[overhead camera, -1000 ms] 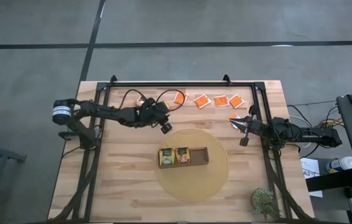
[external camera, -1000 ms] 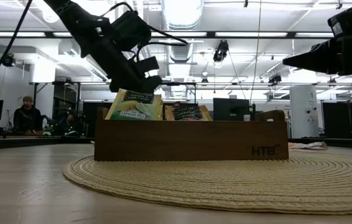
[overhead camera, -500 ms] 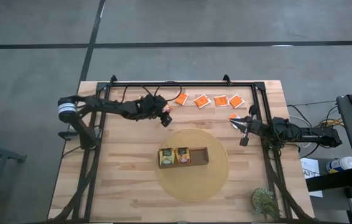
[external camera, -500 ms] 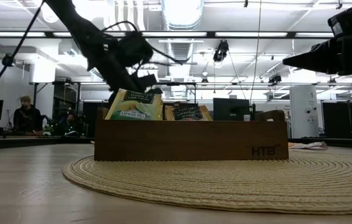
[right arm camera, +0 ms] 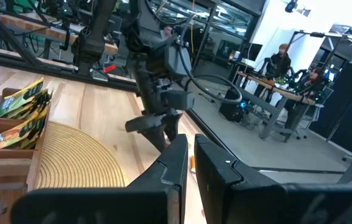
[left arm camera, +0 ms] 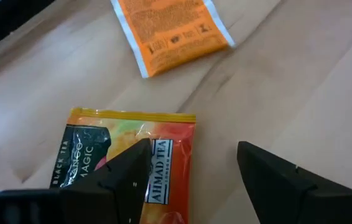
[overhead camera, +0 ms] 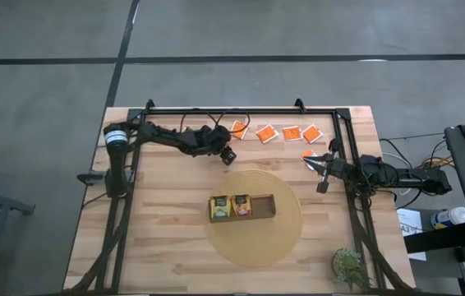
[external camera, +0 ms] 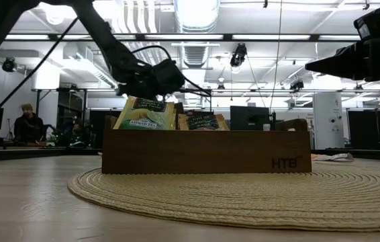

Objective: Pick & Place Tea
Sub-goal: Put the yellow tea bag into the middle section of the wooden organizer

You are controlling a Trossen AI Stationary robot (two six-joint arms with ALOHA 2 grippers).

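Note:
My left gripper (left arm camera: 194, 149) is open, low over the wood near the table's far edge (overhead camera: 227, 154). A yellow-orange tea sachet with a dark label (left arm camera: 120, 140) lies flat there, partly hidden behind one finger (left arm camera: 126, 177). A bright orange sachet (left arm camera: 173, 31) lies just beyond it. More orange sachets (overhead camera: 267, 133) lie in a row along the far edge. The wooden tray (overhead camera: 241, 206) holds a stack of green-and-yellow sachets (external camera: 143, 113) and a second stack (external camera: 203, 121), all upright. My right gripper (overhead camera: 323, 168) waits shut at the right side.
The tray stands on a round woven mat (overhead camera: 253, 238) at mid-table. A black frame rail (overhead camera: 241, 110) runs along the far edge and down both sides. A small plant (overhead camera: 349, 267) sits at the near right corner. Bare wood lies left of the mat.
My left gripper has come down toward the row of sachets. The sachets and the tray have stayed where they were.

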